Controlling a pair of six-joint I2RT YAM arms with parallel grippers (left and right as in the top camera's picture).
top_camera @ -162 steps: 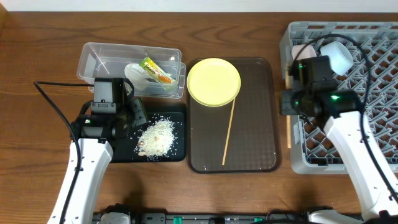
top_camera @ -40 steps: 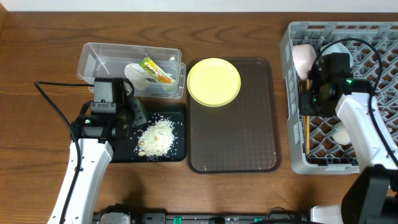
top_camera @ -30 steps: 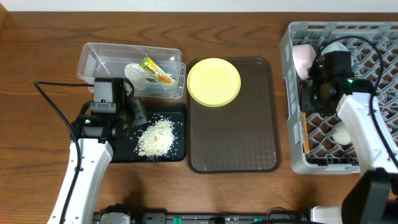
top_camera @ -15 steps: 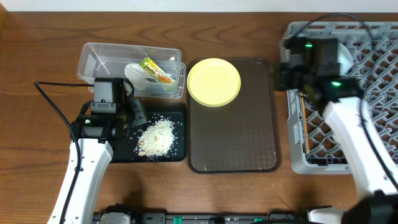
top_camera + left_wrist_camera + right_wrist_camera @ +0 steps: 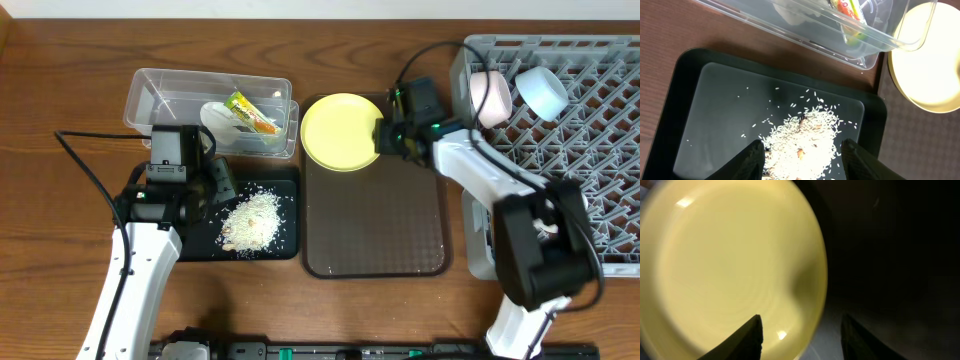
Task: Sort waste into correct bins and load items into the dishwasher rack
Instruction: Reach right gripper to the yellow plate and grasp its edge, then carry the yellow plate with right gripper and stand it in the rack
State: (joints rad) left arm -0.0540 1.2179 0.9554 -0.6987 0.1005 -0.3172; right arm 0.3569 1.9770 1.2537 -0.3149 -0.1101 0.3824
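Clear plastic, the tub [image 5: 150, 92] lies farthest left on the wooden table [image 5: 60, 60], holding the crumpled white paper wad [image 5: 220, 118] and, at the wad's 2 o'clock, the green-and-orange snack wrapper [image 5: 252, 112]. At the tub's 6 o'clock, just beside it, sits the shallow black tray [image 5: 288, 240] with the heap of white rice scraps [image 5: 250, 220] spread over its right half. The left gripper [image 5: 802, 150] hangs over that tray with its fingers spread wide and nothing between them; the wrist view shows the rice heap below the gap. Next comes the brown serving tray [image 5: 390, 230], with the round yellow plate [image 5: 335, 130] lying flat at its 11 o'clock corner, the plate's left edge close to the tub. The right gripper [image 5: 800, 325] is at the plate's 3 o'clock edge, low over it, fingers wide apart and the plate's rim running between them; whether a finger touches the rim cannot be told. Farthest right stands the grey dishwasher rack [image 5: 610, 150]. In its 11 o'clock corner lies the pale pink bowl [image 5: 490, 92], and at that bowl's 3 o'clock, near it, the light blue bowl [image 5: 545, 92].
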